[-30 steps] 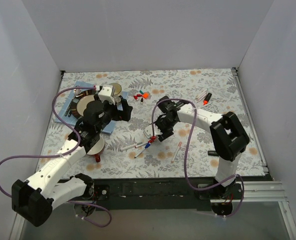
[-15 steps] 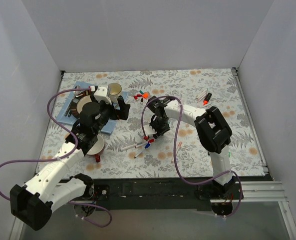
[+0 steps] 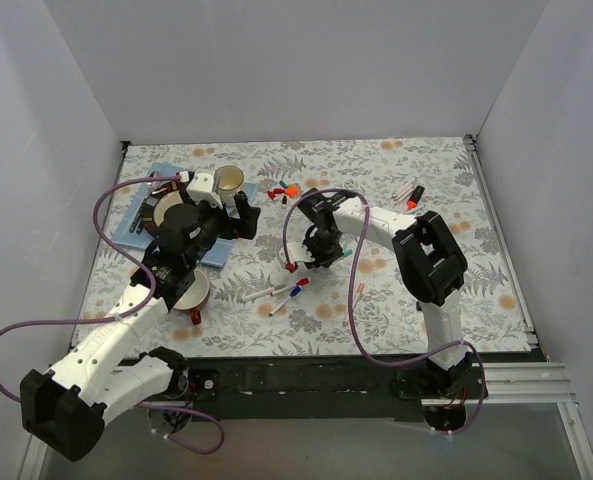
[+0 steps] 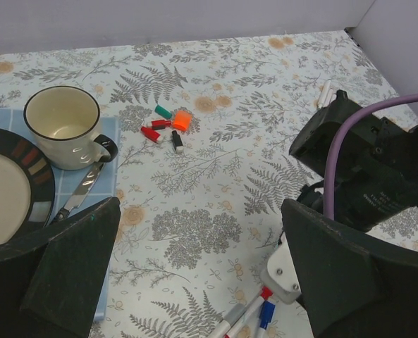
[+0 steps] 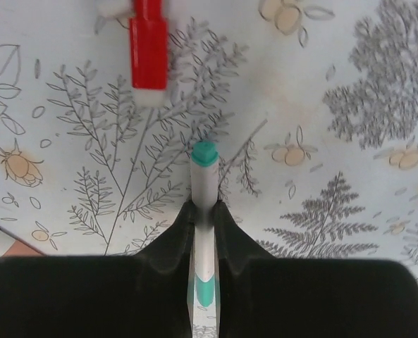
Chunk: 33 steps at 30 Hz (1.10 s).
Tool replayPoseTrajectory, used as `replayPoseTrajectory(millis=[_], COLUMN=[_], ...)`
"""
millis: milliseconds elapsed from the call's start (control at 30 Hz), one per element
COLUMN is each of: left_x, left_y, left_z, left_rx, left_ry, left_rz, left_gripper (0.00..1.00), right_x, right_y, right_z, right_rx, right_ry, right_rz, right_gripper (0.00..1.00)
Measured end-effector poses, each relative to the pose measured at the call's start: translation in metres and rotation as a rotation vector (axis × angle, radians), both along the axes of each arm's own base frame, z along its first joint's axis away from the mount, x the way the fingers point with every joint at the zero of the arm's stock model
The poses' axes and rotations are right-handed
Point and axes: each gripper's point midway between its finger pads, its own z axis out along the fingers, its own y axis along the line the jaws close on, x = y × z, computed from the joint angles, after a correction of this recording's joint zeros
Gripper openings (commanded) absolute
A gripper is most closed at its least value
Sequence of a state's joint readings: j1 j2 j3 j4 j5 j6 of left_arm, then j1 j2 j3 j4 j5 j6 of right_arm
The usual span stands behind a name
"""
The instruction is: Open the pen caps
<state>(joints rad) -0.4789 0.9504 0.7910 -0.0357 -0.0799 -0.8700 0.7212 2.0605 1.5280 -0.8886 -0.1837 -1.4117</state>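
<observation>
Teal pen cap (image 5: 206, 153), ctr of right wrist view, not yet off white pen (image 5: 203, 182) clamped in right jaws. Step: pen held, left jaws wide + empty; next prob. left jaws onto cap, straight pull.

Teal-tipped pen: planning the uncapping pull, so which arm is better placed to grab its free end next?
Probably left. The right end effector is clamped on the teal-tipped pen and must hold it; the left end effector is open, empty and close by, angled toward it.
</observation>
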Motion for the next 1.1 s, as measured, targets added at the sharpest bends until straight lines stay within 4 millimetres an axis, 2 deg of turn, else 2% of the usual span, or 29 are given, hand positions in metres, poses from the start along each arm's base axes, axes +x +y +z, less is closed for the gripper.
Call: replayPoseTrajectory(millis=[133, 233, 300, 400, 467, 600, 700, 800, 967, 1067, 1100], left_x=[-0.003, -0.010, -0.016, -0.024, -0.029, -0.034, -0.039, -0.052, -0.088, -0.092, -0.090], left_y=[-0.006, -0.019, -0.029, -0.047, -0.059, -0.083, -0.103, -0.123, -0.183, -0.207, -0.212], left_z=[0.001, -0.002, -0.003, -0.003, -0.007, -0.024, -0.044, -0.071, -0.097, -0.110, -0.115], left_rx=[-0.009, -0.022, -0.032, -0.055, -0.074, -0.145, -0.243, -0.310, -0.338, -0.349, -0.354], left_ry=[0.000, 0.001, 0.002, 0.005, 0.022, 0.116, 0.218, 0.317, 0.388, 0.409, 0.414], left_rz=[-0.042, -0.125, -0.193, -0.306, -0.376, -0.489, -0.564, -0.605, -0.732, -0.757, -0.752], left_gripper=[0.98, 0.98, 0.98, 0.98, 0.98, 0.98, 0.98, 0.98, 0.98, 0.95, 0.91], right_x=[0.014, 0.022, 0.027, 0.039, 0.048, 0.057, 0.054, 0.046, 0.028, 0.022, 0.022], right_y=[-0.016, -0.035, -0.041, -0.041, -0.043, -0.058, -0.082, -0.097, -0.101, -0.101, -0.101], right_z=[0.002, 0.006, 0.016, 0.044, 0.071, 0.111, 0.125, 0.127, 0.141, 0.154, 0.158], right_rx=[0.111, 0.200, 0.272, 0.442, 0.588, 0.838, 1.028, 1.145, 1.271, 1.314, 1.322], right_ry=[0.016, 0.036, 0.049, 0.067, 0.084, 0.157, 0.287, 0.430, 0.643, 0.725, 0.751], right_rz=[-0.184, -0.361, -0.468, -0.617, -0.710, -0.867, -1.034, -1.177, -1.313, -1.366, -1.387], right_gripper=[0.01, 0.01, 0.01, 0.01, 0.01, 0.01, 0.01, 0.01, 0.01, 0.01, 0.01])
